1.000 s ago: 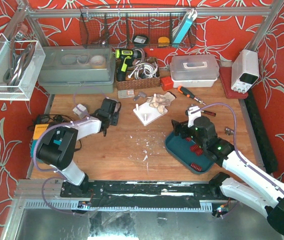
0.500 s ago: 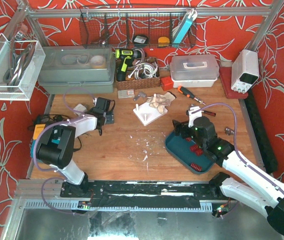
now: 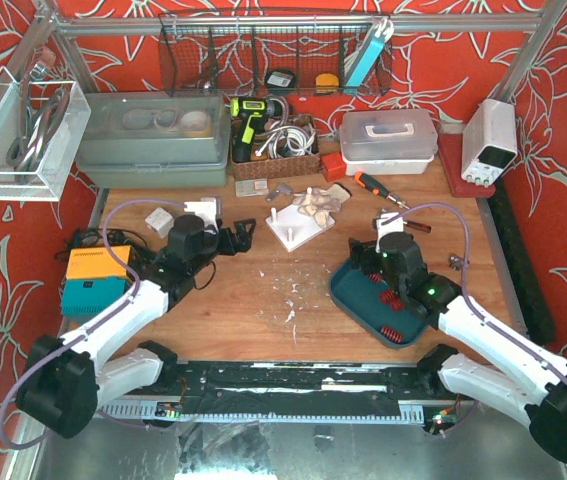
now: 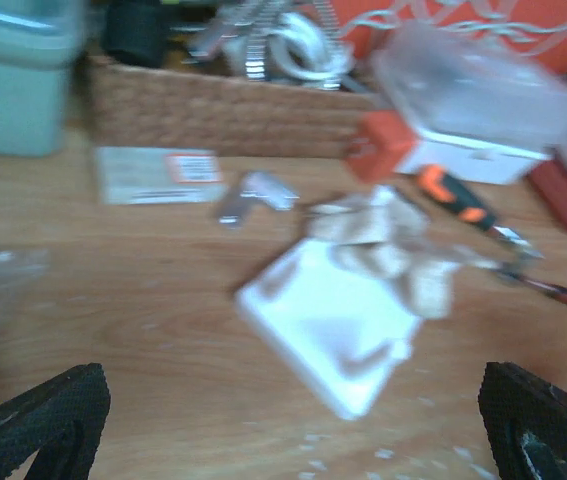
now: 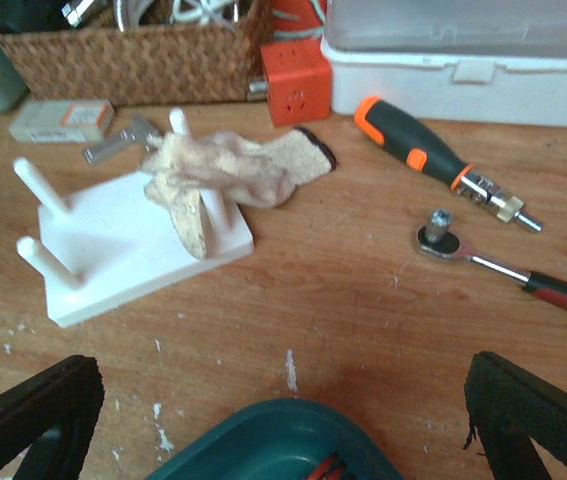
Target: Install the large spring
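Observation:
Red springs (image 3: pixel 383 291) lie in the teal tray (image 3: pixel 348 293) right of centre; which one is the large spring I cannot tell. A white peg board (image 3: pixel 296 228) stands at mid table with a beige glove (image 3: pixel 318 203) draped over its far pegs. My left gripper (image 3: pixel 246 238) hovers just left of the board, open and empty. Its wrist view is blurred and shows the peg board (image 4: pixel 333 330) ahead of the gripper (image 4: pixel 291 405). My right gripper (image 3: pixel 378 250) is open over the tray's far end. Its wrist view has the tray (image 5: pixel 263 445) below the gripper (image 5: pixel 281 385) and the peg board (image 5: pixel 133 245) ahead.
A screwdriver (image 5: pixel 413 145) and a ratchet (image 5: pixel 483 260) lie behind the tray. A wicker basket (image 3: pixel 273 152), a white box (image 3: pixel 388 140) and a grey-green bin (image 3: pixel 153 140) line the back. An orange and teal box (image 3: pixel 93 280) sits at the left edge.
My left arm has risen, and its jaws have opened. It now points at the peg board. The right arm has hardly moved.

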